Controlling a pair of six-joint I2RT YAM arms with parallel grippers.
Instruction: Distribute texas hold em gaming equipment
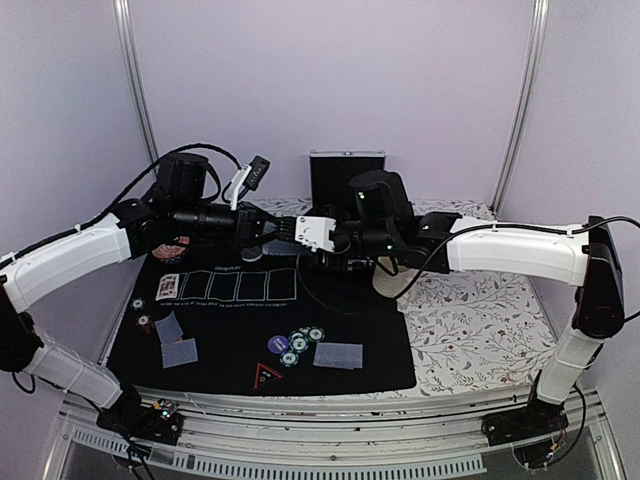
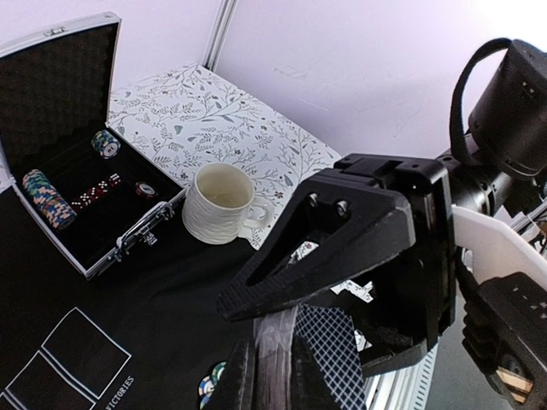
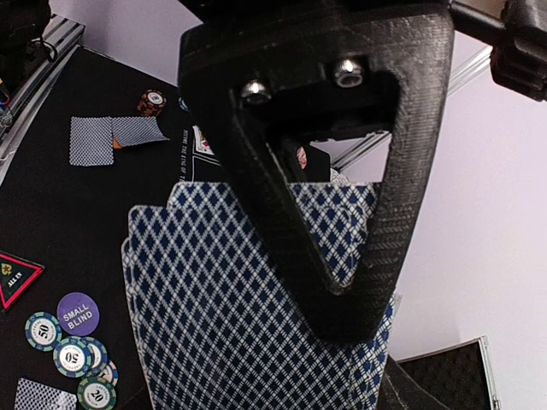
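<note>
My two grippers meet above the far middle of the black mat [image 1: 230, 365]. My left gripper [image 1: 278, 230] is shut on a deck of blue-checked playing cards [image 2: 282, 359], seen edge-on between its fingers [image 2: 224, 380]. My left gripper has one finger [image 3: 342, 256] across the fanned cards [image 3: 222, 316] and my right gripper grips a card [image 2: 333, 359] at the deck's side. On the mat lie face-down cards [image 1: 175, 340] at the left, more cards [image 1: 338, 355] at the centre right, green-and-white chips [image 1: 303, 343] and a purple button [image 1: 279, 344].
An open black case [image 2: 60, 154] holding chips [image 2: 43, 198] and red dice [image 2: 96, 190] stands at the back. A cream mug [image 2: 220, 203] sits beside it on the mat's edge. A red triangle marker [image 1: 267, 377] lies near the front. A face-up card [image 1: 168, 286] and chips [image 1: 145, 315] lie at the left.
</note>
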